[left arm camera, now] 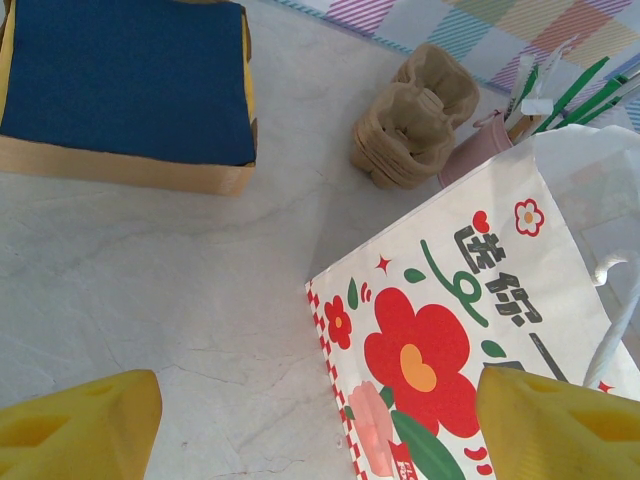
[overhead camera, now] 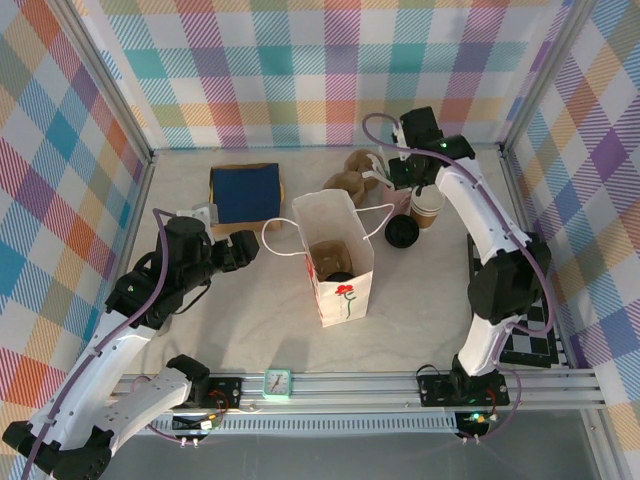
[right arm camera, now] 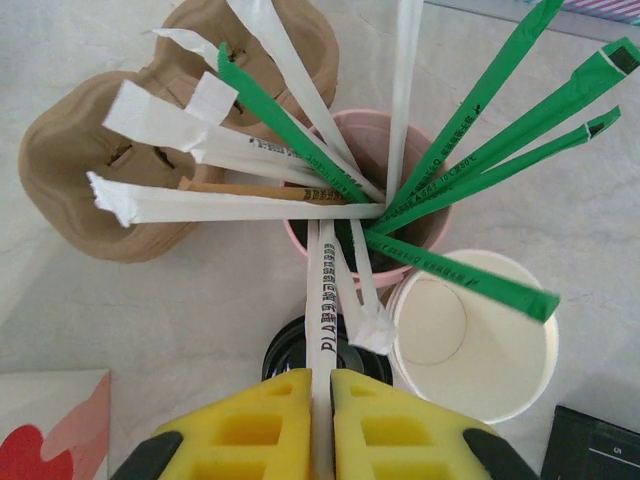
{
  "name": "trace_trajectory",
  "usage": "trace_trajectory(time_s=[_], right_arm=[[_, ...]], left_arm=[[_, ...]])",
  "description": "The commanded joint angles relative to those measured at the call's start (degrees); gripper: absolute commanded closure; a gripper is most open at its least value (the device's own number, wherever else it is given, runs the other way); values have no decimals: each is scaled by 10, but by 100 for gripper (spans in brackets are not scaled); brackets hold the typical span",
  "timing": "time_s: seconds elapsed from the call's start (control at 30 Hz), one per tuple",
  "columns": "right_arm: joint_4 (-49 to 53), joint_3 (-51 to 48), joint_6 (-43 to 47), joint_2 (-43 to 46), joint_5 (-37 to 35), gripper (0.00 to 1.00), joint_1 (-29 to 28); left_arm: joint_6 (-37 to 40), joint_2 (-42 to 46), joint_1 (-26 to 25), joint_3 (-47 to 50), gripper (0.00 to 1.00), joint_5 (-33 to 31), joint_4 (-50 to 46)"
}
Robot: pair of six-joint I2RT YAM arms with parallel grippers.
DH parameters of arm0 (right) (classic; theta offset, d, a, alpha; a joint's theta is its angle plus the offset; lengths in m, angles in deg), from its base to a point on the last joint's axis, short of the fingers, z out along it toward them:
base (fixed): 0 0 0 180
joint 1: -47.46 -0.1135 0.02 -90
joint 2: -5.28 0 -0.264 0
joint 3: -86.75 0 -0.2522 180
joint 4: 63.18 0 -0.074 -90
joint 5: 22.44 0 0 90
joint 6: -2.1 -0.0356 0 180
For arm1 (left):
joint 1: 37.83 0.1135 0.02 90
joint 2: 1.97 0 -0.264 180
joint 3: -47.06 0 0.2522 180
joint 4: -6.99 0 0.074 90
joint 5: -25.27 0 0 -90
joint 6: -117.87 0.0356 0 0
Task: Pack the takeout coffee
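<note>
Two claws, one landmark: the paper bag (overhead camera: pixel 337 300), standing open mid-table. Top view shows a brown tray down inside the bag w/ a dark round lid on it. That's prob. the takeout coffee (overhead camera: pixel 339 270), though it's too small to be sure. If so, the main step is done.

The left claw (overhead camera: pixel 243 250) sits just left of the bag, jaws spread wide and holding nothing. Its wrist cam looks onto the bag's flower print.

The right claw (right arm camera: pixel 322 385) is beyond the bag's far-right corner, over the pink cup (right arm camera: pixel 372 195) of straws. Its pads are pinched nearly together on one white-wrapped straw (right arm camera: pixel 320 290).

Near that cup:
- an unlidded cup (right arm camera: pixel 475 345), touching it
- a loose black lid (right arm camera: pixel 295 350)
- a stack of pulp carriers (right arm camera: pixel 115 165)

A blue napkin stack (overhead camera: pixel 243 192) lies beyond the bag's far-left side.

What's left, I'd say: lift the straw free of the bunch w/o dragging others out, drop it in the bag, then maybe add napkins.
</note>
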Motion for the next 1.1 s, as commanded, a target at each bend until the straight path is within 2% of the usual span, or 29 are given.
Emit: trace_trajectory(time_s=[0.0,0.57,0.8,1.07], right_arm=[[25,18,8,33,-13,87,-8],[78,49,2,117,-36,87,-20],[65,36,13,100,-58,87,-20],[47,40,19,37,-54,87,-13]], left_arm=[[11,8,6,2,18,-7,-9],[13,5,6,-11,17,-1,-5],[11,9,6,-8,17,1,-7],[10,27,6,2,17,-4,-18]])
